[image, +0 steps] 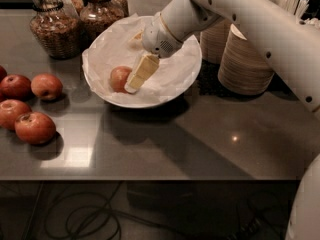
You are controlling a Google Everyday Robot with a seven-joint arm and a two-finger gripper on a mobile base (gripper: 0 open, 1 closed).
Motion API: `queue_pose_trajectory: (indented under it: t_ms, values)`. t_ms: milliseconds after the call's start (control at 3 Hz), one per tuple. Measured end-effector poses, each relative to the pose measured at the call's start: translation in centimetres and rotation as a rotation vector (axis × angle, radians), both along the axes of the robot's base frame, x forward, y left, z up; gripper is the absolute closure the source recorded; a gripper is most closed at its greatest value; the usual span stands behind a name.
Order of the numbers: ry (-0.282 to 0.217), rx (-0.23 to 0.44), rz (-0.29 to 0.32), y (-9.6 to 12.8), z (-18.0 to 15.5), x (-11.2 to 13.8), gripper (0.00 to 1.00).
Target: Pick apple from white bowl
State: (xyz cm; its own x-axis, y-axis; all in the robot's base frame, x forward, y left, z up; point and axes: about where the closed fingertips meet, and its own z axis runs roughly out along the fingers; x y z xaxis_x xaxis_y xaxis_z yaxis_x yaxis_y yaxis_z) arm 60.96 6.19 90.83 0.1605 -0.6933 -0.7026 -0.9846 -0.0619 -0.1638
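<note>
There is only the one camera view, looking down on the dark desk (200,144). The white bowl (191,71) sits upper centre, lined with crumpled white paper, and the apple (117,78) lies inside it on the left of the hollow. The pale arm (240,19) comes in from the upper right. The gripper (132,84) dips into the bowl and is close to the apple's right side. From here I cannot tell how wide it is open, or whether it has hold of anything.

Several darker red apples (35,127) lie grouped at the left edge of the frame, well apart from the bowl. Two glass jars (50,29) stand at the upper left just behind it, and stacked paper bowls (247,64) sit to its right.

I'd guess the main danger is the apple rolling. It is round and sits on loose paper, so a sideways nudge could send it toward the left wall instead of into the grip. The lining could also get pinched along with the fruit and lift with it. A hard downward press might tip or slide the bowl toward the jars.
</note>
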Motion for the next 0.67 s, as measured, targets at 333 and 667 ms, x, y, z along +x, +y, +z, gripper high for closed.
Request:
queue_pose_trajectory:
  t_ms: [333,667]
  values:
    - [0.014,-0.009,0.010,0.7,-0.9,0.1,0.19]
    - [0.027,-0.023,0.012,1.2,-1.9,0.4,0.20]
